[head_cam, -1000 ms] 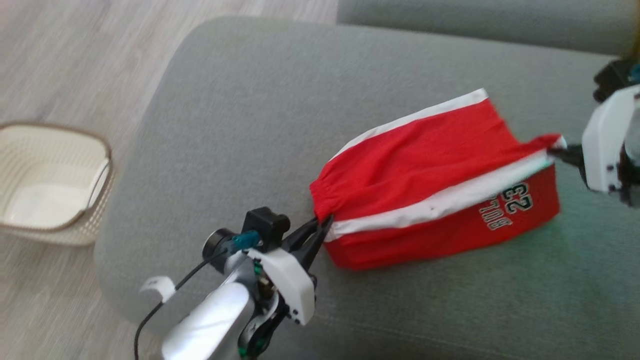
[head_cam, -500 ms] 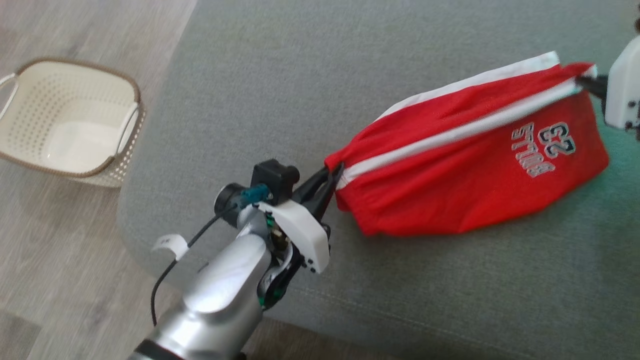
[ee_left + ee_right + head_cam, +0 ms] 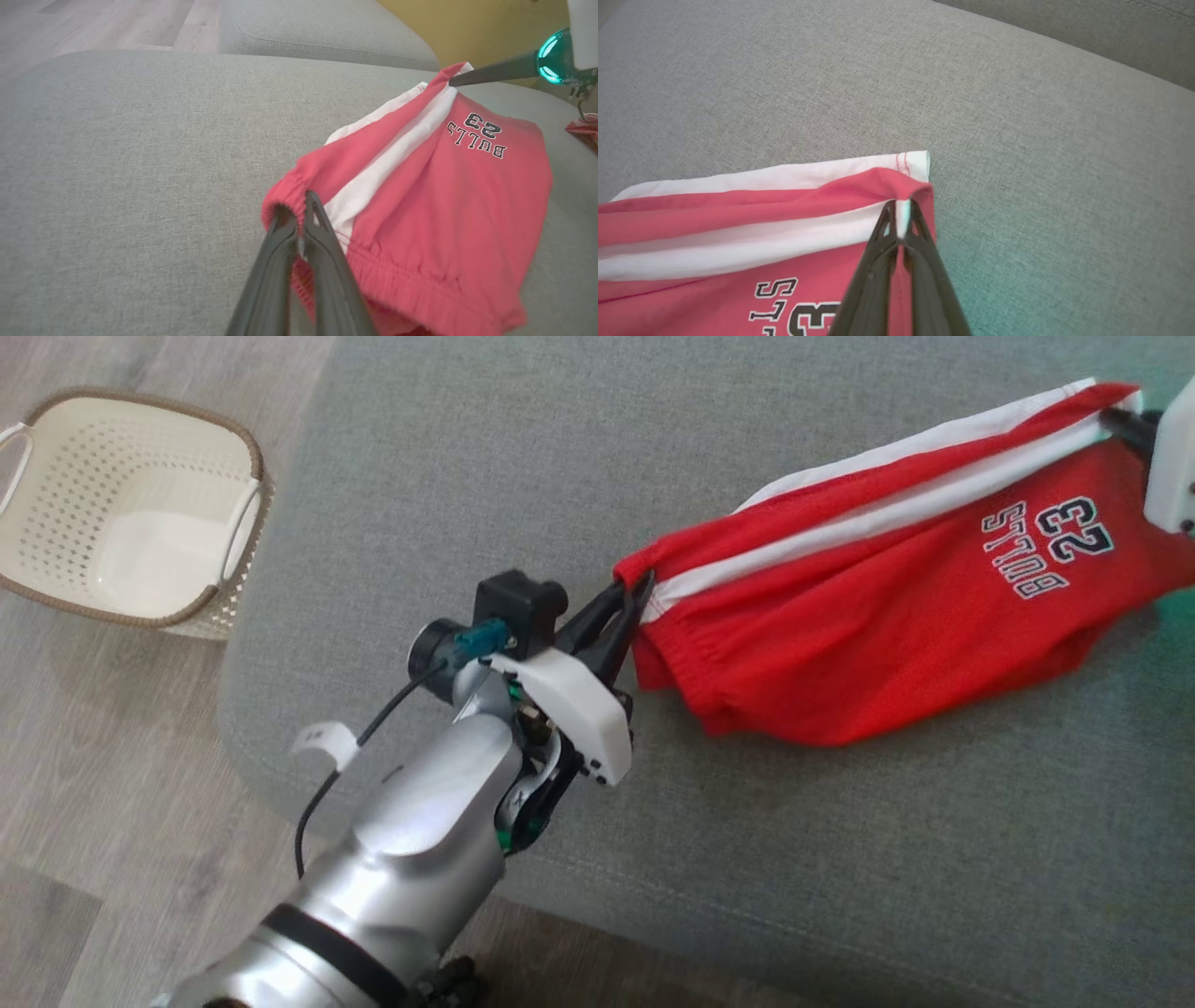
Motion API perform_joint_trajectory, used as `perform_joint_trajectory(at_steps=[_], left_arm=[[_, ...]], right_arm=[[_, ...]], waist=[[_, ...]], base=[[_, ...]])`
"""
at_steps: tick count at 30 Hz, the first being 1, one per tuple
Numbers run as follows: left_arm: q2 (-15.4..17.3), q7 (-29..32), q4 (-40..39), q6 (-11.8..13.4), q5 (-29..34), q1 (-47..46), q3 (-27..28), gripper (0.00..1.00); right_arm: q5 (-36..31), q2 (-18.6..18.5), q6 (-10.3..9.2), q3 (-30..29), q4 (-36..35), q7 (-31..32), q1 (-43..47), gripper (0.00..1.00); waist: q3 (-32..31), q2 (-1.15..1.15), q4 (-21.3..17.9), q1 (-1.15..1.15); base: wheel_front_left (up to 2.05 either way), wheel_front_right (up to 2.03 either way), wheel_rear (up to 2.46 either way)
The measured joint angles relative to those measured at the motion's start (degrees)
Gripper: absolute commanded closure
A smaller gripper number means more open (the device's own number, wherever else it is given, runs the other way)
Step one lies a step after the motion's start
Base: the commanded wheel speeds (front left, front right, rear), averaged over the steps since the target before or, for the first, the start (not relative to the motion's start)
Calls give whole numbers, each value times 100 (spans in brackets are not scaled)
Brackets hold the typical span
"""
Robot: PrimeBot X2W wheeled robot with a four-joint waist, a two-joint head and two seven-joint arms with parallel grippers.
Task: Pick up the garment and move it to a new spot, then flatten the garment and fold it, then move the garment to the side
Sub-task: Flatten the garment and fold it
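Observation:
The garment [image 3: 896,607] is a pair of red shorts with white side stripes and "BULLS 23" lettering, stretched between my two grippers above the grey sofa cushion [image 3: 560,457]. My left gripper [image 3: 637,590] is shut on the elastic waistband [image 3: 299,205] at the garment's left end. At the head view's right edge, my right gripper [image 3: 1125,420] is shut on the hem corner [image 3: 903,205], pinching red and white fabric. The lower part of the garment [image 3: 444,242] sags and rests on the cushion.
A cream perforated basket [image 3: 131,513] with a brown rim stands on the wooden floor [image 3: 84,784] to the left of the sofa. The cushion's front edge [image 3: 653,915] runs below my left arm. A back cushion [image 3: 327,28] lies behind.
Both grippers have lowered the garment and carried it rightward and farther back on the cushion, pulling it taut. The head camera has also shifted, so the basket sits differently in view.

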Motion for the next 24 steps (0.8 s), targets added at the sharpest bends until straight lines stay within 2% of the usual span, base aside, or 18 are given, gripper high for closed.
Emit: perform_joint_trajectory(at_steps=[6, 7, 8, 9, 13, 20, 24], left_arm=[[-7, -49, 60, 193, -216, -272, -177, 100], [-9, -51, 66, 243, -259, -303, -197, 99], [-15, -52, 65, 343, -293, -325, -190, 1], [-21, -53, 45, 447, -294, -344, -151, 0], [-21, -56, -127, 777, -137, -399, 98, 0], [-20, -56, -352, 882, 235, -88, 450, 0], [-18, -56, -595, 968, 491, 190, 744, 0]], right_arm=[[82, -13, -1, 155, 171, -231, -224, 100], [80, -12, 0, 152, 242, -319, -257, 93], [81, -9, 0, 144, 334, -415, -300, 4], [78, -8, 0, 140, 389, -522, -339, 0], [41, 57, -1, 140, 677, -975, -481, 0], [44, 104, -1, 283, 728, -1696, -371, 0], [112, 145, -1, 286, 497, -2249, -149, 0]], waist=[[163, 0, 5, 0], [182, 0, 5, 0], [199, 0, 5, 0], [215, 0, 3, 0], [224, 0, -60, 0], [-75, 0, -207, 0], [-279, 0, -300, 0]], base=[[0, 0, 0], [0, 0, 0], [0, 0, 0], [0, 0, 0], [0, 0, 0], [0, 0, 0], [0, 0, 0]])
